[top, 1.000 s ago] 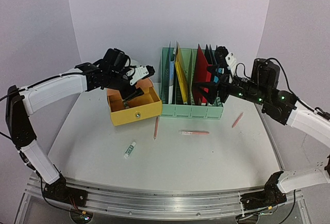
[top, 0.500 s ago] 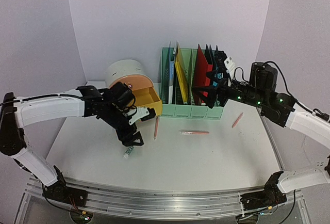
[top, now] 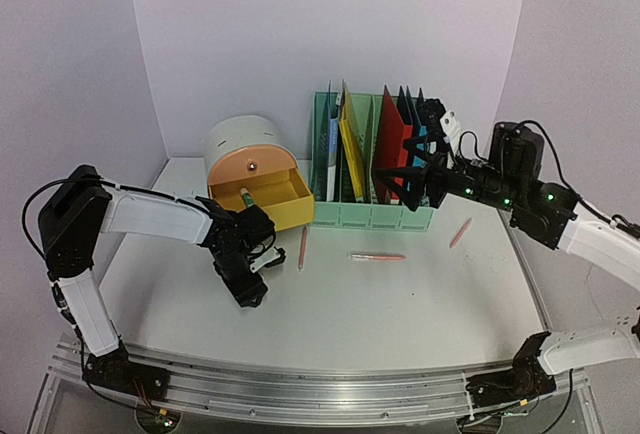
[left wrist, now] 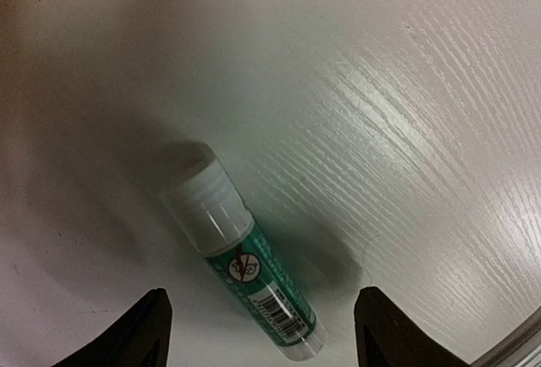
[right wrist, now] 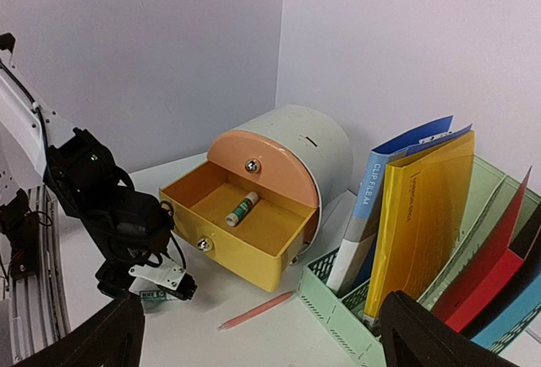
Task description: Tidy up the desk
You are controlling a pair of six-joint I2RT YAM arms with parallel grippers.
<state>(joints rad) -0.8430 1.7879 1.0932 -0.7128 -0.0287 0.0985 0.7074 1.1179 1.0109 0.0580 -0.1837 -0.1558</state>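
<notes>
Left gripper, spread wide, straddles 1 green glue stick lying on the desk — right gripper gapes empty beside the file rack.

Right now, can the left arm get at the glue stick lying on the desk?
Probably yes: the left gripper hangs just above the glue stick, jaws open, a finger on either side; nothing lies between.

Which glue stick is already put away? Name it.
The glue stick lying inside the open yellow drawer; the other glue stick lies on the desk under the left gripper.
</notes>
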